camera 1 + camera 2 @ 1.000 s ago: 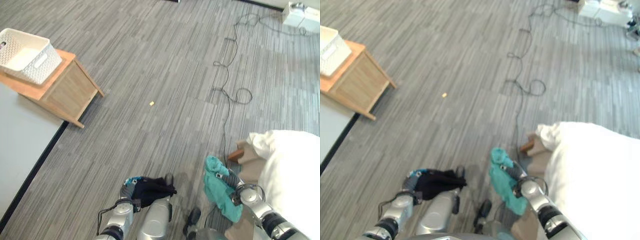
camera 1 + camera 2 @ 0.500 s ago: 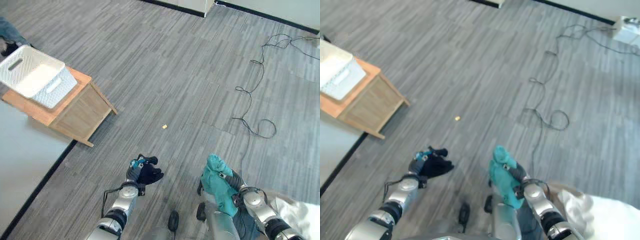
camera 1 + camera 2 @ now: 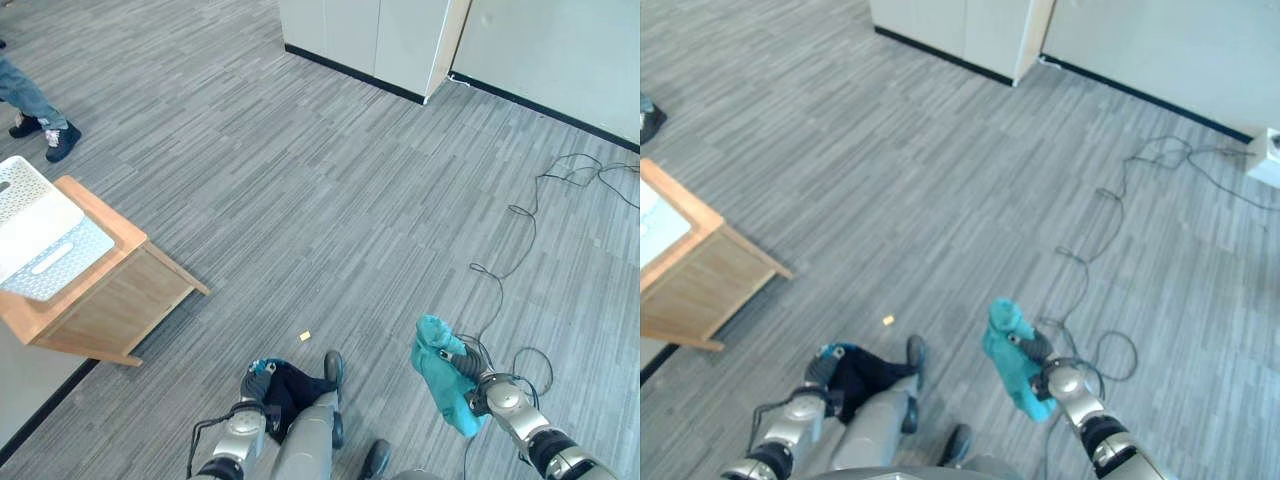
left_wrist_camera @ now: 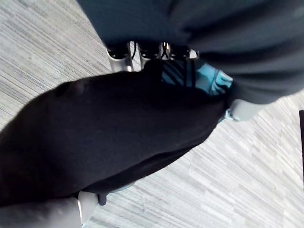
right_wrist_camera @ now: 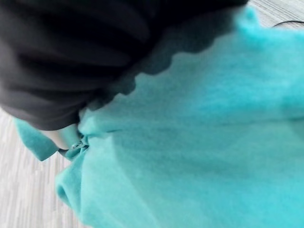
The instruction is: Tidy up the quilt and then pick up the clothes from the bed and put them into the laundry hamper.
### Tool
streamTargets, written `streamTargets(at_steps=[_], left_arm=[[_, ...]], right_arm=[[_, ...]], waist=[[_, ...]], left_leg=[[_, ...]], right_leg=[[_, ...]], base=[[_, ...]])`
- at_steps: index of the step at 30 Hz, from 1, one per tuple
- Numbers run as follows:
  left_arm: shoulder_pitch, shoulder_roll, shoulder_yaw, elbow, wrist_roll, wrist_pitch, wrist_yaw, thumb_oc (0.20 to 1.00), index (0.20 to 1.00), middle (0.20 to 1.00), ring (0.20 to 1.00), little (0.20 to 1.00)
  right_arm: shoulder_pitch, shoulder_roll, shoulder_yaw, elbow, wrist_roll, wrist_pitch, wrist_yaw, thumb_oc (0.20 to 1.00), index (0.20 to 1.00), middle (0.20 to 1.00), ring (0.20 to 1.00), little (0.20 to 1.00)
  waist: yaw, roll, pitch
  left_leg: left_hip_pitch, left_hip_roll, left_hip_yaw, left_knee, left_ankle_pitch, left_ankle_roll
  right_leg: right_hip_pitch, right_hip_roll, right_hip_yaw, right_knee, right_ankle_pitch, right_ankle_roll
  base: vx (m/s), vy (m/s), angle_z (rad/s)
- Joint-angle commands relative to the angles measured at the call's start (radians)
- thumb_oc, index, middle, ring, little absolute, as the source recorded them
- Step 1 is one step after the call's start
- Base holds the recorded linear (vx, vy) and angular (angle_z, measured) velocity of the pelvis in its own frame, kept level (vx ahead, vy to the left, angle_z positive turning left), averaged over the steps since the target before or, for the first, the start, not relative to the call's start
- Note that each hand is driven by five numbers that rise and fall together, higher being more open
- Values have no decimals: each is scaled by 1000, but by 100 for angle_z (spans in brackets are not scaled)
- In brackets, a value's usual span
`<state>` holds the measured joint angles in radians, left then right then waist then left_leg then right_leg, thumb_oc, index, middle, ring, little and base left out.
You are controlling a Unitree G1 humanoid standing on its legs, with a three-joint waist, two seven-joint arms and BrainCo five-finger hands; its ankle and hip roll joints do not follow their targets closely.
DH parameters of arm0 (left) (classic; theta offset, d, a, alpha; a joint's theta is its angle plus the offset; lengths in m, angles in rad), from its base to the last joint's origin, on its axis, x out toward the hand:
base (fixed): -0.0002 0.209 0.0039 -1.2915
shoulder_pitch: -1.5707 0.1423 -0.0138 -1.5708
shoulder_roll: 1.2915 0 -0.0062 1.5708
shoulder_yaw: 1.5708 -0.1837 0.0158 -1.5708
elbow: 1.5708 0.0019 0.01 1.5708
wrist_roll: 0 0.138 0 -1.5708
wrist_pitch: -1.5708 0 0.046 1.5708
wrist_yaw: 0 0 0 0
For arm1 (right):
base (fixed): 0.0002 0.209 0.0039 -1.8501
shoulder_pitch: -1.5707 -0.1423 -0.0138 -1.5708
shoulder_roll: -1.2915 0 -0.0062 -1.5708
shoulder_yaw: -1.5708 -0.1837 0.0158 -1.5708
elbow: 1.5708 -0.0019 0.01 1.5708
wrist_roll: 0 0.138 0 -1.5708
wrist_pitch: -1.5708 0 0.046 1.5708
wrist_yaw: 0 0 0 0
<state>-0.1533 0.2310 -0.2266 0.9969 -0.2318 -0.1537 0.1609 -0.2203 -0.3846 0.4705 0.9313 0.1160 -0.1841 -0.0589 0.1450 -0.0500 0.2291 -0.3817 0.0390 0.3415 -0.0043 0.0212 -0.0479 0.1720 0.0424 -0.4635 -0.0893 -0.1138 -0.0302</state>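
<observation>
1. My left hand was low and close to me, fingers curled round a black garment. I kept it bunched so nothing trailed on the floor while walking. In the left wrist view the dark cloth draped across the hand, w/ a bit of blue showing past it.

2. My right hand was closed on a teal garment, held up and out front. The cloth hung down below the grip, clear of the carpet. In the right wrist view the teal fabric was pressed right up against the hand.

3. So both pieces of clothing were in hand, one each; I'd judge this as the carry stage, drop-off not yet done.

4. Farther off to my left sat the white hamper on a wooden stand, well apart from both hands. It looked open-topped, prob. an easy drop.

5. A person's legs stood beyond it, near the far edge.
</observation>
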Motion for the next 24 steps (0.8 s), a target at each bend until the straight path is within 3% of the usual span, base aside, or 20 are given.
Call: streamTargets(at_steps=[1, 2, 3, 4, 5, 7, 8, 10, 11, 13, 14, 15, 17, 18, 20, 21, 22, 23, 24], left_arm=[[-29, 28, -30, 31, 33, -18, 8, 200, 200, 200, 200, 200], [-29, 29, -30, 31, 33, -18, 7, 200, 200, 200, 200, 200], [-23, 30, -28, 49, 24, -19, 3, 200, 200, 200, 200, 200], [-23, 37, -20, 48, 19, -17, 8, 200, 200, 200, 200, 200], [-25, 45, -15, 43, 14, -15, 16, 200, 200, 200, 200, 200], [-31, 48, -12, 42, 8, -18, 25, 200, 200, 200, 200, 200], [-44, 55, -16, 38, 7, -25, 35, 200, 200, 200, 200, 200], [-52, 58, -22, 37, 10, -30, 38, 200, 200, 200, 200, 200], [-62, 62, -40, 33, 24, -42, 44, 200, 200, 200, 200, 200], [-75, 61, -54, 24, 37, -47, 50, 200, 200, 200, 200, 200], [-80, 55, -57, 23, 38, -54, 49, 200, 200, 200, 200, 200], [-80, 55, -57, 23, 38, -54, 49, 200, 200, 200, 200, 200], [-63, 60, -47, 36, 50, -57, 32, 200, 200, 200, 200, 200], [-26, 58, -37, 60, 64, -56, 20, 200, 200, 200, 200, 200], [-2, 56, -28, 68, 69, -53, 10, 200, 200, 200, 200, 200], [13, 49, -8, 68, 39, -55, 14, 200, 200, 200, 200, 200], [9, 51, -2, 55, 21, -58, 21, 200, 200, 200, 200, 200], [3, 56, -3, 24, 2, -68, 31, 200, 200, 200, 200, 200], [-6, 61, 0, -3, -12, -75, 39, 200, 200, 200, 200, 200]], right_arm=[[-8, -2, -58, -22, -17, -38, -2, 200, 200, 200, 200, 200], [-8, -1, -58, -21, -17, -38, -2, 200, 200, 200, 200, 200], [10, 9, -76, -15, -10, -36, 3, 200, 200, 200, 200, 200], [15, 9, -84, -22, -7, -32, 7, 200, 200, 200, 200, 200], [17, 7, -86, -33, -10, -29, 8, 200, 200, 200, 200, 200], [17, 6, -85, -45, -10, -28, 7, 200, 200, 200, 200, 200], [16, 3, -84, -71, -13, -30, 6, 200, 200, 200, 200, 200], [17, -1, -84, -92, -11, -30, 5, 200, 200, 200, 200, 200], [24, -8, -81, -126, -7, -34, 9, 200, 200, 200, 200, 200], [48, -13, -94, -155, 32, -36, 24, 200, 200, 200, 200, 200], [54, -12, -110, -173, 74, -32, 36, 200, 200, 200, 200, 200], [54, -12, -111, -173, 74, -32, 36, 200, 200, 200, 200, 200], [71, -17, -122, -211, 75, -29, 45, 200, 200, 200, 200, 200], [92, -19, -112, -220, 58, -17, 66, 200, 200, 200, 200, 200], [104, -20, -111, -227, 55, -15, 74, 200, 200, 200, 200, 200], [100, -15, -113, -219, 88, -19, 90, 200, 200, 200, 200, 200], [98, -13, -119, -232, 132, -30, 95, 200, 200, 200, 200, 200], [94, -10, -118, -246, 172, -38, 94, 200, 200, 200, 200, 200], [86, -9, -115, -257, 194, -44, 94, 200, 200, 200, 200, 200]], waist=[[71, -28, -43], [71, -30, -44], [61, -32, -43], [47, -23, -39], [30, -2, -33], [13, 18, -25], [-19, 36, -1], [-37, 37, 1], [-64, 30, -4], [-96, 23, -3], [-112, 28, 0], [-113, 28, -1], [-134, 34, -11], [-139, 24, -16], [-141, 19, -25], [-128, 21, -23], [-123, 5, -16], [-109, -15, 4], [-104, -32, 6]], left_leg=[[156, -35, -75, 30, -25, 34], [155, -37, -74, 31, -27, 35], [210, -65, -82, 24, -57, 65], [237, -73, -95, 16, -56, 88], [285, -72, -136, -12, -67, 100], [327, -66, -170, -44, -71, 100], [380, -52, -231, -70, -84, 89], [393, -48, -262, -76, -91, 77], [418, -56, -324, -83, -115, 59], [439, -60, -391, -83, -140, 38], [459, -55, -419, -83, -164, 30], [457, -56, -420, -83, -163, 30], [509, -46, -456, -83, -210, 29], [552, -59, -490, -15, -282, 27], [551, -67, -487, 33, -299, 21], [507, -85, -467, 221, -252, -19], [415, -77, -423, 379, -183, -50], [304, -40, -332, 524, -142, -63], [236, 10, -238, 555, -142, -50]], right_leg=[[54, -81, 24, 105, -91, 158], [52, -84, 23, 110, -94, 160], [-7, -176, -11, 327, -32, 241], [-54, -220, -7, 454, 60, 266], [-137, -239, 33, 585, 95, 257], [-204, -237, 61, 642, 83, 243], [-271, -231, 76, 625, 40, 222], [-289, -222, 72, 572, 28, 210], [-306, -200, 106, 393, 13, 192], [-324, -190, 185, 143, 61, 195], [-340, -198, 236, 82, 89, 206], [-340, -199, 236, 80, 91, 206], [-393, -226, 260, 39, 137, 226], [-346, -218, 268, 44, 132, 220], [-330, -216, 277, 62, 128, 214], [-273, -197, 272, 65, 113, 191], [-226, -205, 246, 49, 99, 174], [-179, -208, 222, 33, 88, 155], [-143, -206, 191, 9, 75, 146]], base=[[489, 146, 70], [608, 226, 51], [504, 254, 54], [676, 353, 89], [491, 246, 108], [367, 95, 130], [399, -27, 132], [451, -64, 140], [528, -136, 159], [636, -181, 172], [371, -105, 144], [380, -117, 118], [655, -193, 131], [856, -229, 110], [573, -155, 54], [462, -180, 50], [538, -266, 50], [280, -256, 79], [303, -245, 82]])
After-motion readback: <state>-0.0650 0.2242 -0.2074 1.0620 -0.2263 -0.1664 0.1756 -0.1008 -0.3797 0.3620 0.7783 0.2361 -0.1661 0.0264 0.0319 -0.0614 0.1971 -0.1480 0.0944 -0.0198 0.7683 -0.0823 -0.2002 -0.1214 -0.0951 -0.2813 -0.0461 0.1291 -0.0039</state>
